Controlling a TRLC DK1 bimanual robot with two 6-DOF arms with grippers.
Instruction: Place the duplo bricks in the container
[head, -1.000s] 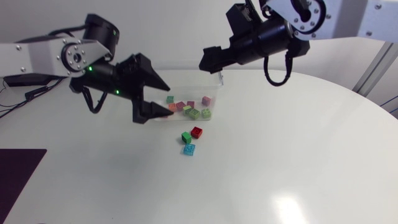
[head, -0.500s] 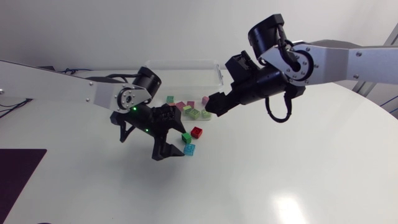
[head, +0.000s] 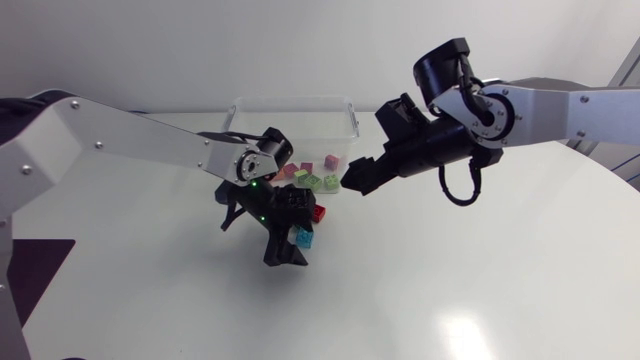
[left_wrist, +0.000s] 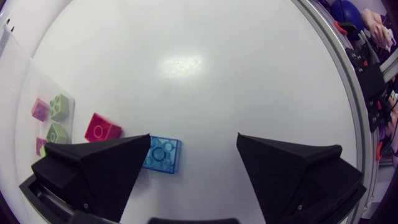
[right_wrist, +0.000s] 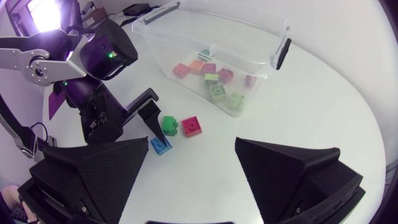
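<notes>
Over the counter, from the head view, the left gripper hangs low, fingers apart, straddling a loose blue brick. A red brick lies just past it, toward the clear container. The right gripper, fingers apart and empty, is beside the container, farther from the loose bricks.

From the left wrist view, the blue brick lies between the fingers, hard against one and well clear of the other. It seems the gripper must shift sideways to centre.

From the right wrist view, a green brick lies beside the red one, ahead of the right gripper, with the container beyond.
</notes>
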